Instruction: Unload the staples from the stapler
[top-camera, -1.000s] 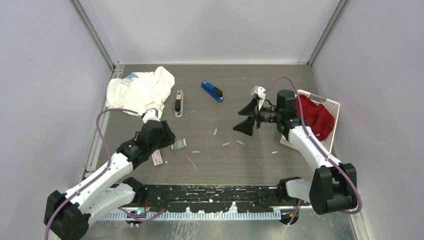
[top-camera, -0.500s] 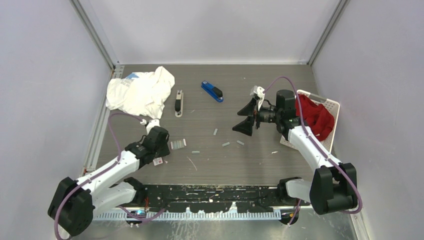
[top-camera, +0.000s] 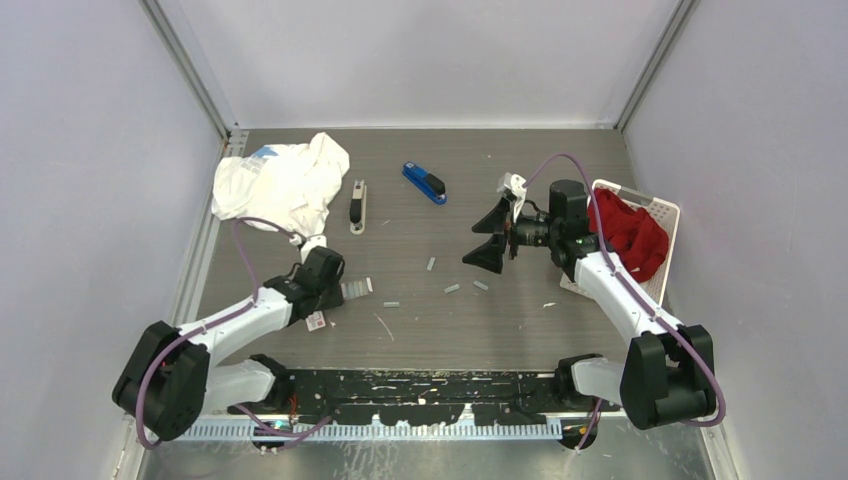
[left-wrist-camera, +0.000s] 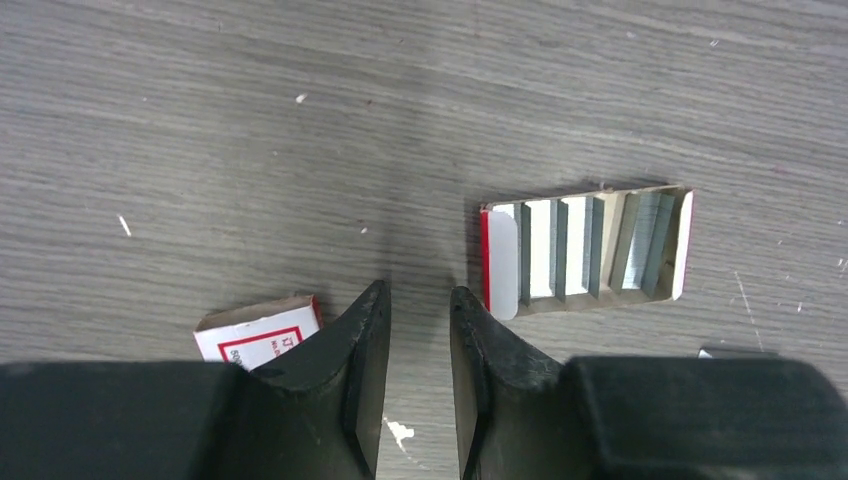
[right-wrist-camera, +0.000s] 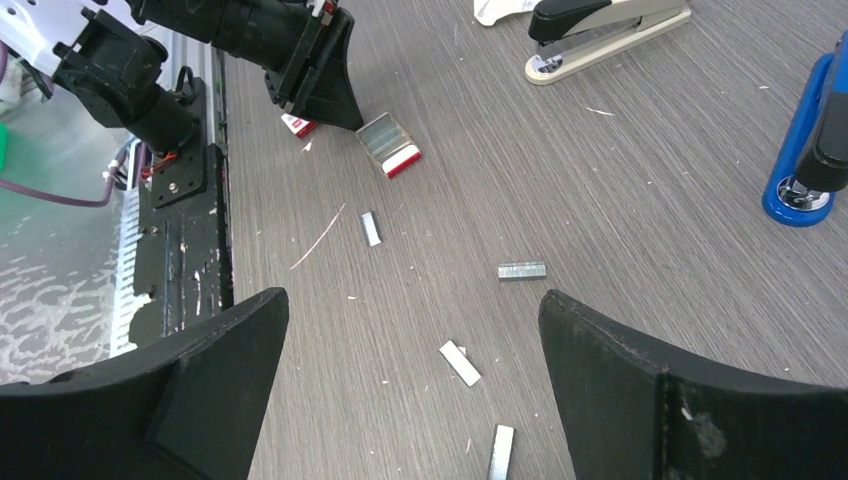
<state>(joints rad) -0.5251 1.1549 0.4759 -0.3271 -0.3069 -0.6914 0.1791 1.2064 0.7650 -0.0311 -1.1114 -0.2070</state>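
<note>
from above, the left tool (top-camera: 333, 290) is hovering low over the grey counter (top-camera: 470, 330), just beside a small open tray (top-camera: 357, 288) and a white-and-red box sleeve (top-camera: 315, 321). four loose staple strips (top-camera: 452, 288) are lying scattered across the middle of the counter, between the two arms and well apart from both staplers. the blue stapler (top-camera: 424, 182) is lying farther back, with the beige stapler (top-camera: 357, 206) to its left, next to a crumpled white cloth (top-camera: 280, 185). the right tool (top-camera: 490, 237) is hanging above the counter with its fingers spread wide, gripping nothing. a red cloth (top-camera: 630, 232) is sitting in a white basket (top-camera: 668, 215) at the right edge.

in the left wrist view, the left tool (left-wrist-camera: 418, 290) is showing only a narrow gap between its fingers, with nothing in it but bare counter. the tray (left-wrist-camera: 585, 250) is lying just right of the fingertips, carrying rows of silvery strips, and the box sleeve (left-wrist-camera: 262, 335) is peeking out beside the left finger.

in the right wrist view, the right tool (right-wrist-camera: 412, 296) is standing fully open and empty. the staple strips (right-wrist-camera: 522, 270) are lying flat on the counter below it, none touching another. beyond them, the left tool (right-wrist-camera: 345, 115) is pointing down just beside the tray (right-wrist-camera: 388, 143). the beige stapler (right-wrist-camera: 600, 22) and the blue stapler (right-wrist-camera: 805, 150) are showing along the top and right edges.
</note>
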